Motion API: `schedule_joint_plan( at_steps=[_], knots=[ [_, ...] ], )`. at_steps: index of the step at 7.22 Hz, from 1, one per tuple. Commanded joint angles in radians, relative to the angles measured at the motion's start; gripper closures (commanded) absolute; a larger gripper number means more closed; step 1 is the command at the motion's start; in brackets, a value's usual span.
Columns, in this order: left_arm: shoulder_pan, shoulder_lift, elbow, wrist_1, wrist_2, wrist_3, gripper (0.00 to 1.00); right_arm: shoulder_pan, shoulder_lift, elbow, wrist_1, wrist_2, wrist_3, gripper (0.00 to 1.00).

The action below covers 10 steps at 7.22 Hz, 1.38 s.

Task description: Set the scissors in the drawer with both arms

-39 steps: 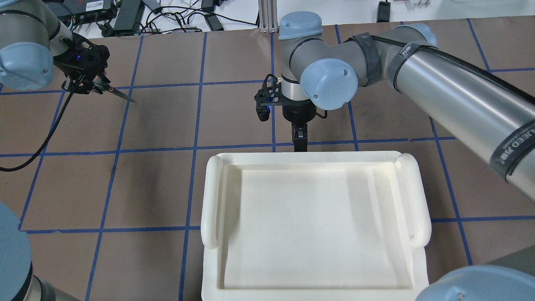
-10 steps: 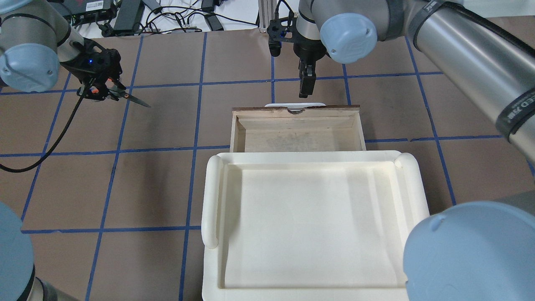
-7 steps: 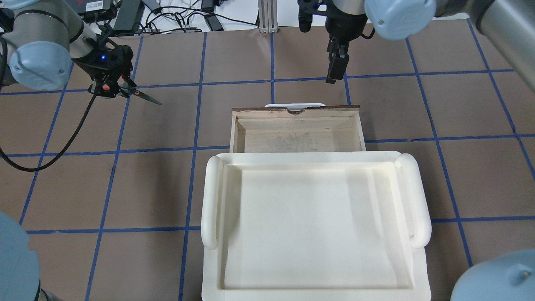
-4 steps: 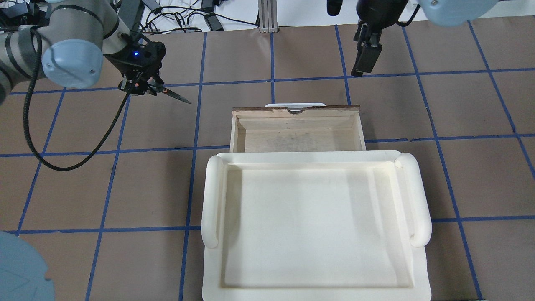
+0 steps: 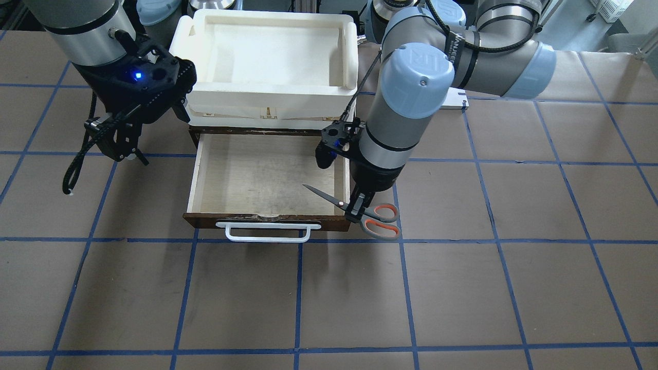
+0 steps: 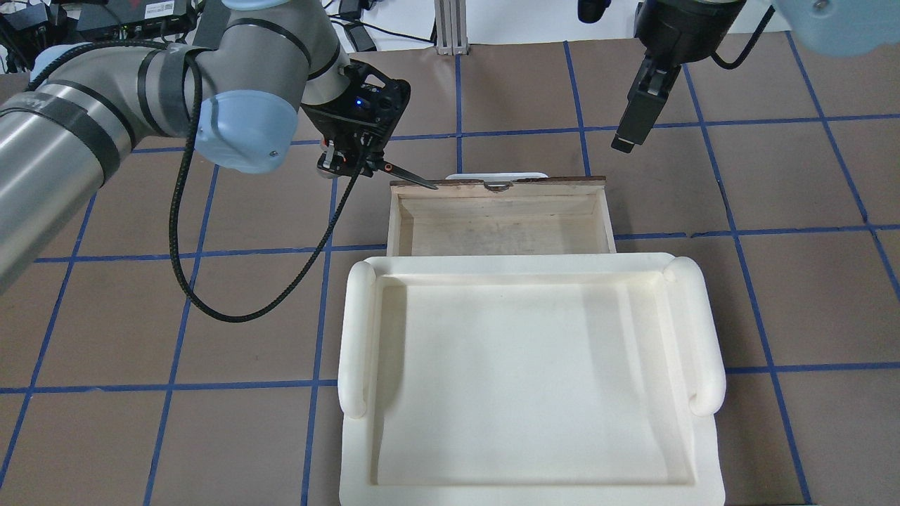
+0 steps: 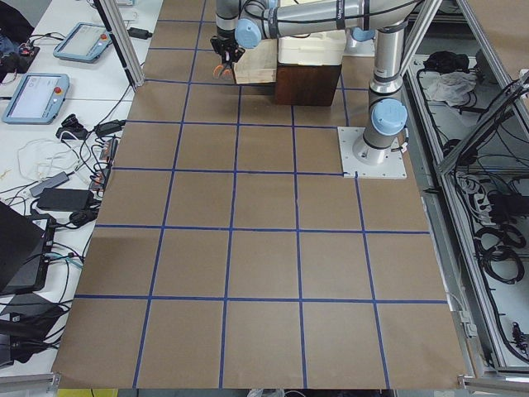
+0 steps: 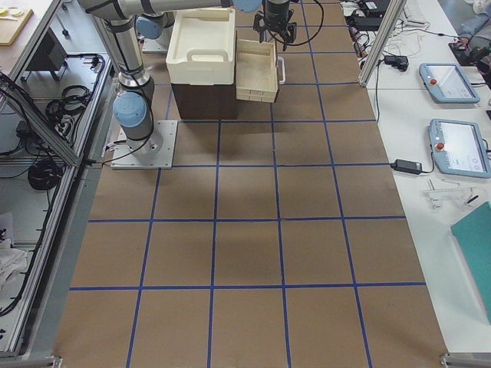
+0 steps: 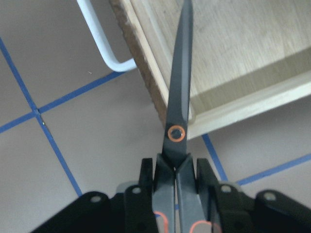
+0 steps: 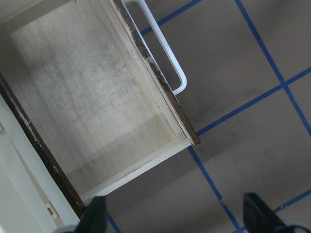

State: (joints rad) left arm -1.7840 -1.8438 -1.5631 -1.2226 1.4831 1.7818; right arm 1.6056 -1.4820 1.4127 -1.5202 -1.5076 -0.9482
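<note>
Left gripper (image 5: 358, 209): is pinching the scissors (image 5: 326, 197) between pivot and loops, with its fingers (image 9: 146, 182) pressing on either side of the shanks.
Scissors: are hanging in the air in that grip, blades shut. They are crossing the drawer's (image 5: 257, 174) front corner on the robot's left, with the tip pointing in over the pale floor and the orange-lined loops sticking out over the table (image 5: 462, 288).
Left wrist view: is showing the blade (image 9: 179, 97) lying across the front wall (image 9: 146, 73), and the white handle (image 9: 97, 34) just beside it.
Drawer: is standing pulled out from under the cream tray (image 5: 349, 51), its handle (image 5: 267, 237) facing away from the robot and nothing lying inside.
Right gripper (image 5: 121, 149): is hovering off the drawer's other side, apart from it and holding nothing. Its own camera is showing the two fingertips (image 10: 95, 216) spread wide.
Overhead view: is showing the scissors (image 6: 411, 179) reaching the front edge, and the right gripper (image 6: 633, 130) beyond the far corner.
</note>
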Motion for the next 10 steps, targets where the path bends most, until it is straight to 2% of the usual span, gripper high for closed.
schedule_joint_plan(
  at_steps=[1,4,7,8,9,10],
  knots=[
    [-0.083,0.023,-0.001,-0.053,0.000,-0.099,1.00,-0.013,-0.001,0.008,0.005,0.000,0.245,0.00],
    [-0.149,-0.006,-0.005,-0.060,-0.006,-0.217,1.00,-0.018,-0.004,0.037,-0.001,-0.003,0.564,0.00],
    [-0.205,-0.012,-0.008,-0.061,-0.001,-0.287,1.00,-0.032,-0.012,0.048,-0.015,-0.023,0.711,0.00],
    [-0.209,-0.017,-0.009,-0.057,0.000,-0.289,0.25,-0.035,-0.012,0.048,-0.012,-0.025,0.770,0.00],
    [-0.210,-0.011,-0.008,-0.049,0.008,-0.289,0.10,-0.035,-0.012,0.049,-0.012,-0.069,0.796,0.00],
    [-0.209,0.004,-0.005,-0.046,0.000,-0.291,0.03,-0.036,-0.012,0.049,-0.012,-0.095,0.831,0.00]
  ],
)
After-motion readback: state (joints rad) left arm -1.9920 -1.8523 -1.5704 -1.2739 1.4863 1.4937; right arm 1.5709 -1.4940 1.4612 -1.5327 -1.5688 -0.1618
